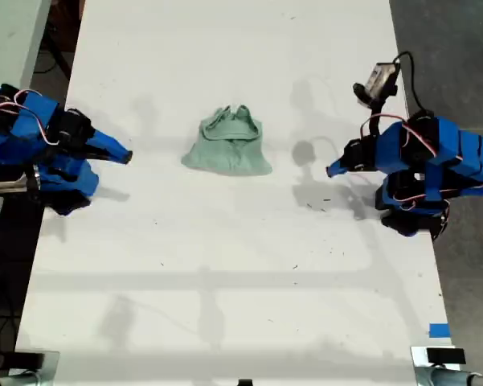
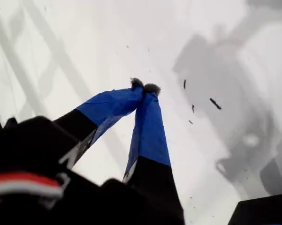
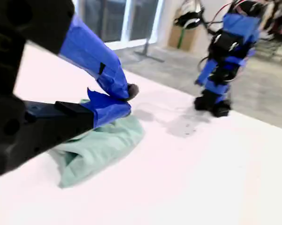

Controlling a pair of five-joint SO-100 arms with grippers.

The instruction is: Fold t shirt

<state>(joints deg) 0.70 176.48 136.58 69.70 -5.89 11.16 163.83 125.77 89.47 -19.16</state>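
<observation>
The t shirt (image 1: 227,148) lies as a compact, wrinkled bundle near the middle of the white surface (image 1: 225,273), neckline toward the far edge in the exterior view, touched by neither arm. My second tool (image 3: 124,96) sits at the exterior view's left (image 1: 122,154), its tips closed together on nothing, with the shirt just beyond them and the other arm (image 3: 223,51) facing it across the surface. My first tool (image 2: 145,87) sits at the exterior view's right (image 1: 333,170), tips likewise pressed together and empty, above bare surface with a few dark specks (image 2: 215,103). Progress: the shirt appears already gathered into a small, roughly square packet, which suggests the folding is largely done, though the view is too coarse to count the layers or judge their neatness. Both arms are moving well apart from the cloth; at most a final tidying fold would remain.
</observation>
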